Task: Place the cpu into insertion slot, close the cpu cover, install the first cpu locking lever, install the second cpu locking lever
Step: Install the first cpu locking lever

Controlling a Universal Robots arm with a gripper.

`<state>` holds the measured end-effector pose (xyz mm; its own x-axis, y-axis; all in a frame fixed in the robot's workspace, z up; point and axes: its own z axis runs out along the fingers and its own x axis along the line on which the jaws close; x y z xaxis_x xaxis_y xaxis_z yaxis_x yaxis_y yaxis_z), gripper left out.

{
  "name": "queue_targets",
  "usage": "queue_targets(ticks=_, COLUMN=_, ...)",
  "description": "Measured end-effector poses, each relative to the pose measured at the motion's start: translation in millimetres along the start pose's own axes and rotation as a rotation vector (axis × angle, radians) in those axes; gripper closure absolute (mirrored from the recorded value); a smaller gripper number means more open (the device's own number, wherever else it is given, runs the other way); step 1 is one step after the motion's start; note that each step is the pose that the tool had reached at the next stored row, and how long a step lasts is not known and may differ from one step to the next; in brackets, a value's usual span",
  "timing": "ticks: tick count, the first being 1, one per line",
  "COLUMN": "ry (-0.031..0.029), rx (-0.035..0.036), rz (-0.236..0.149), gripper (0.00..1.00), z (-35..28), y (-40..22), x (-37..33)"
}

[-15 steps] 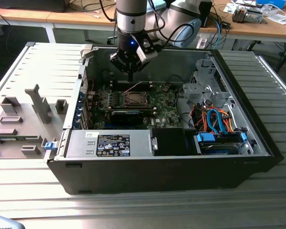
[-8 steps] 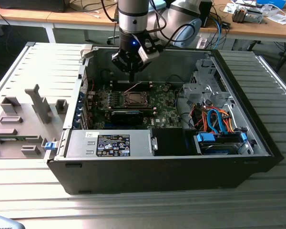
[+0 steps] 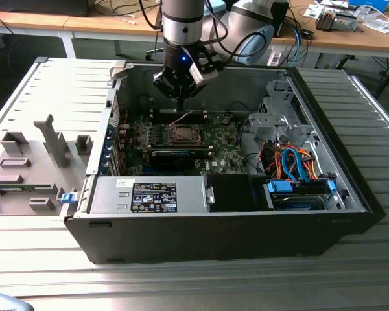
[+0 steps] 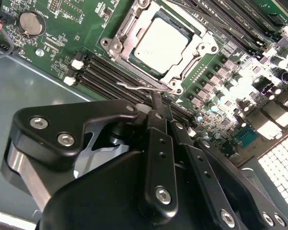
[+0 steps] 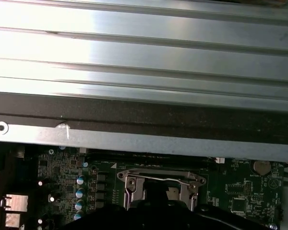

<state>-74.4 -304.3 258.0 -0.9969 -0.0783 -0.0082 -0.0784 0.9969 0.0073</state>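
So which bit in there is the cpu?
Look inside the open computer case, at the green motherboard. Just beyond the claw sits a metal frame; the cpu is the pale silvery square within it, smooth where everything around is cluttered.

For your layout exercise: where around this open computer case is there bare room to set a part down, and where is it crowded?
Bare: the ribbed metal table at the exterior view's right of the black computer case, and in front. Crowded: the green motherboard under the gripper, and the grey fixtures opposite.
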Motion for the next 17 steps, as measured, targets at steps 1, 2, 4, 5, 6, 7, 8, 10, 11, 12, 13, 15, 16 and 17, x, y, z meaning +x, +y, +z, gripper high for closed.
queue_targets(ticks=1, ry=0.0, rx=0.0, rz=0.0, gripper=0.89, z=0.0, y=0.0, x=-0.4)
queue_targets(ticks=2, ry=0.0, rx=0.0, rz=0.0, gripper=0.89, z=0.0, y=-0.1, x=-0.8)
queue_targets(ticks=4, ry=0.0, rx=0.0, rz=0.0, gripper=0.89, z=0.1, y=-0.1, x=-1.6)
queue_targets(ticks=5, ry=0.0, rx=0.0, rz=0.0, gripper=0.89, z=0.1, y=-0.2, x=-2.1)
queue_targets(ticks=6, ry=-0.0001, rx=-0.0001, rz=0.0, gripper=0.89, z=0.2, y=-0.2, x=-2.5)
queue_targets(ticks=7, ry=0.0, rx=0.0, rz=0.0, gripper=0.89, z=0.2, y=-0.2, x=-2.8)
queue_targets(ticks=8, ry=0.0, rx=0.0, rz=0.0, gripper=0.89, z=0.3, y=-0.3, x=-3.1)
queue_targets(ticks=10, ry=0.0, rx=0.0, rz=0.0, gripper=0.89, z=0.3, y=-0.3, x=-3.6)
queue_targets(ticks=11, ry=0.0, rx=0.0, rz=0.0, gripper=0.89, z=0.4, y=-0.3, x=-4.1)
queue_targets(ticks=12, ry=0.0, rx=0.0, rz=0.0, gripper=0.89, z=0.4, y=-0.4, x=-4.3)
queue_targets(ticks=13, ry=0.0001, rx=0.0001, rz=0.0, gripper=0.89, z=0.5, y=-0.4, x=-4.8)
queue_targets(ticks=15, ry=0.0001, rx=0.0, rz=0.0, gripper=0.89, z=0.5, y=-0.4, x=-5.2)
queue_targets(ticks=16, ry=0.0, rx=0.0, rz=0.0, gripper=0.89, z=0.5, y=-0.4, x=-5.4)
queue_targets(ticks=17, ry=0.0, rx=0.0, rz=0.0, gripper=0.89, z=0.5, y=-0.4, x=-5.4)
